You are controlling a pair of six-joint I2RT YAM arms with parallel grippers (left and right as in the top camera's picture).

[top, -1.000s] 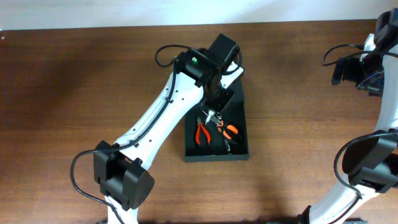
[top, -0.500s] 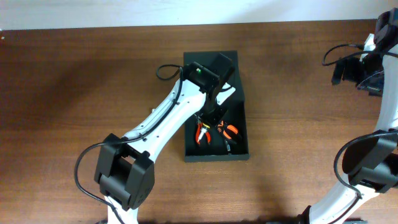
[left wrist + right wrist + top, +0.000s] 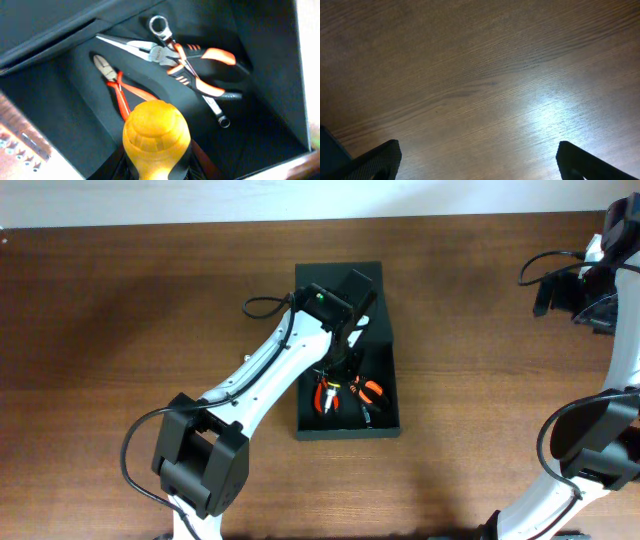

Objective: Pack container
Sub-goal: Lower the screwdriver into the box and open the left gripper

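The container (image 3: 386,418) sits in the middle of the counter (image 3: 140,330), toward the far edge, the left gripper (image 3: 157,162) over it pinches a yellow handle (image 3: 156,131) above pliers (image 3: 167,55), and the right gripper (image 3: 479,162) is spread near the far right corner.

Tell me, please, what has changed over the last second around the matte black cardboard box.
The left gripper, shut on the yellow round-handled tool, drew back toward the near side of the matte black cardboard box, uncovering its far end. The red-handled cutters, orange-and-black pliers, silver wrench and open right gripper stayed put.
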